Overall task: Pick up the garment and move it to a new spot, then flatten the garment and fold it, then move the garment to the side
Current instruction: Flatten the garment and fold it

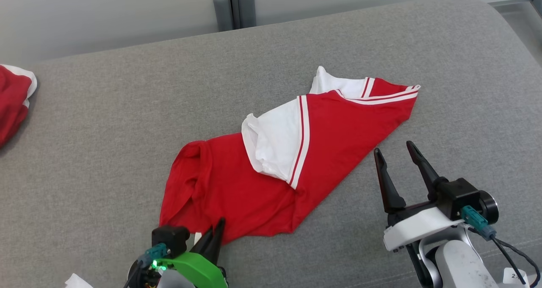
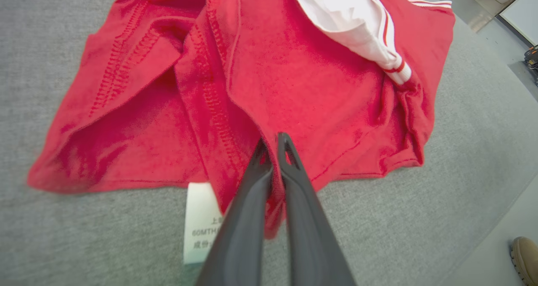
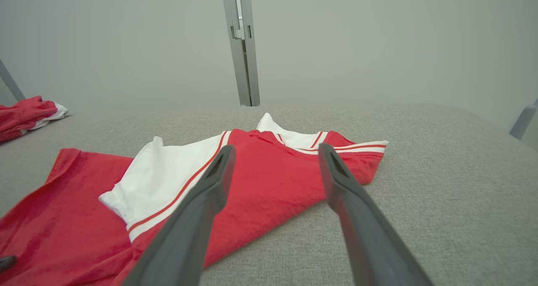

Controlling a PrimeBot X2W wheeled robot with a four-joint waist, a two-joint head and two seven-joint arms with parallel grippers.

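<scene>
- At the middle of the grey cushion [image 1: 423, 59]: garment [image 1: 254, 186], red with white striped sleeves, crumpled and partly folded over itself, not yet flattened.
- Long axis: runs on a diagonal from the near-left hem up to the far-right striped trim.
- White sleeve [image 1: 275, 144]: lies across the middle of the red body, cuff opening to the left.
- Care label [image 2: 201, 218]: pokes out from under the near hem, flat on the cushion, just left of the left fingers.
- Left gripper [image 2: 273, 141]: sits at the near hem, fingers clenched almost together with a ridge of red cloth pinched between them; nearer arm by judgement, already on the cloth.
- Right gripper [image 1: 393, 147]: hangs off the garment's right-hand edge, near but apart from it, fingers spread wide and grasping nothing; garment lies ahead and to the left of its tips.
- Judged need for the coming move: a lift from the near hem, with most of the cloth trailing away along the diagonal.
- Second red garment [image 1: 12, 101]: bunched at the far-left edge, well apart.
</scene>
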